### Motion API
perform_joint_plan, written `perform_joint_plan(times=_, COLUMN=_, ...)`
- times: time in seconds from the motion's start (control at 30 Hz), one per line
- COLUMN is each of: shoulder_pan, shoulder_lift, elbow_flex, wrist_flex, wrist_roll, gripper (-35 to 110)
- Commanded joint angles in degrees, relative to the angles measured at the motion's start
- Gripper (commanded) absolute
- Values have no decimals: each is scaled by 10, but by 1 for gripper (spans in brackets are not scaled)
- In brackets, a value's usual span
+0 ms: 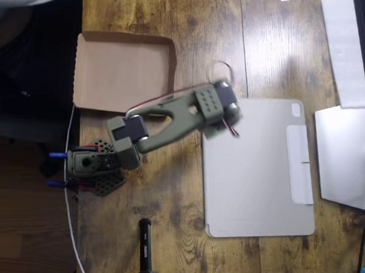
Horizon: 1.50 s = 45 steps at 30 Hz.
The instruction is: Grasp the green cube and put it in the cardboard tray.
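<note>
Olive-green robot arm's gripper (223, 114) hangs at the flat grey tablet cover's (260, 177) top-left corner, jaw state and light green cube unreadable under the head, so a blind miss could nudge the cover; brown cardboard tray (121, 72) sits beyond, left of that corner.

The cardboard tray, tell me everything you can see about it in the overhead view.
The cardboard tray is plain brown cardboard, shallow and roughly square, with low folded rims and a flat floor with nothing in it. It lies level at the wooden table's left edge in the overhead view, above the olive-green arm, whose elbow sits near the tray's lower right corner.
</note>
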Motion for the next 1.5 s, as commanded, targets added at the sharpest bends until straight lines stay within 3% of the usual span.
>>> perform_joint_plan(times=0.0, shoulder_pan=-80, shoulder_lift=51, elbow_flex=-20, wrist_flex=40, wrist_roll=33, gripper=4)
perform_joint_plan(times=0.43, shoulder_pan=-274, shoulder_lift=57, elbow_flex=4, wrist_flex=44, wrist_roll=131, gripper=8)
perform_joint_plan(times=0.83, shoulder_pan=-425, shoulder_lift=35, elbow_flex=35, wrist_flex=33, wrist_roll=129, gripper=12)
perform_joint_plan(times=1.47, shoulder_pan=-409, shoulder_lift=38, elbow_flex=86, wrist_flex=4, wrist_roll=125, gripper=22)
